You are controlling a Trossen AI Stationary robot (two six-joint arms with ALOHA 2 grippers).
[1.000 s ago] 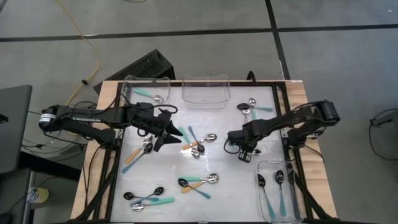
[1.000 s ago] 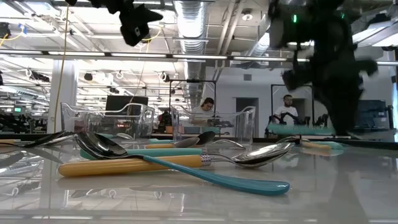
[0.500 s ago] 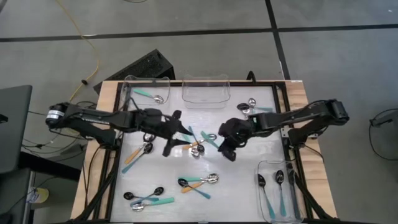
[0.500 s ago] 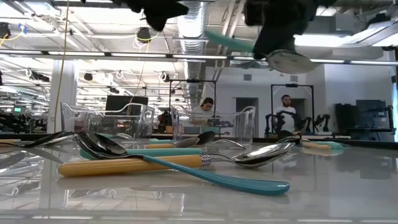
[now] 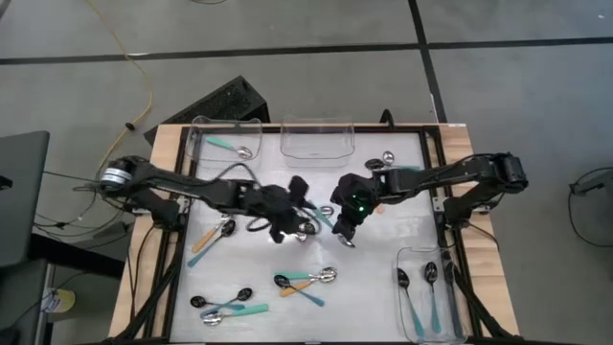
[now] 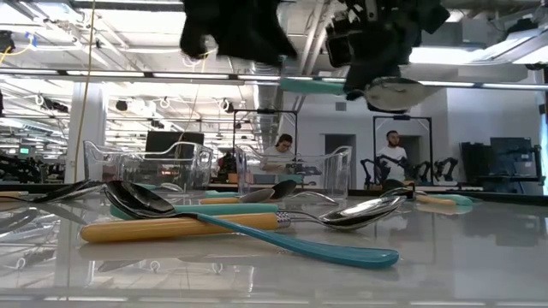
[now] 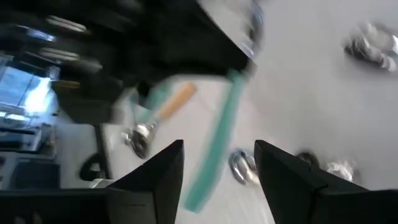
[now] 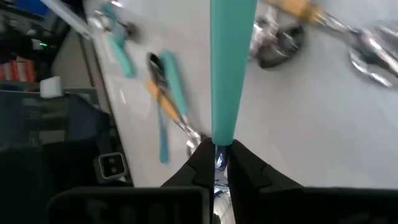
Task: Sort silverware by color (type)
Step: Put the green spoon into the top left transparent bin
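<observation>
My right gripper (image 5: pixel 341 217) hovers over the table's middle, shut on a teal-handled spoon (image 6: pixel 342 85) with a silver bowl, carried well above the table. My left gripper (image 5: pixel 291 213) is open and close beside it on the left. In the left wrist view (image 7: pixel 219 144) the spoon's teal handle (image 7: pixel 216 149) shows in the gap ahead of the open fingers, and I see no touch. Other spoons with teal or orange handles lie flat on the table, a crossed pair (image 6: pixel 223 224) nearest the low camera. My right gripper pinches the spoon between its two fingers at the handle's bowl end (image 8: pixel 222 138). The handle (image 8: pixel 233 62) runs straight out ahead of the fingers, toward my left gripper. The spoon is lifted clear and lies about level, its silver bowl (image 6: pixel 394 91) under the gripper.
Two clear bins stand at the far edge, one (image 5: pixel 226 141) holding a spoon and one (image 5: pixel 317 140) beside it. A third bin (image 5: pixel 428 295) at the near right holds spoons. Loose spoons lie near the left (image 5: pixel 213 237), near (image 5: pixel 306 281) and far right (image 5: pixel 388 165).
My right gripper has risen from the table with the teal spoon, lifting it clear, and moved toward the table's left. My left gripper has travelled right toward it, so the two now stand close over the middle.
</observation>
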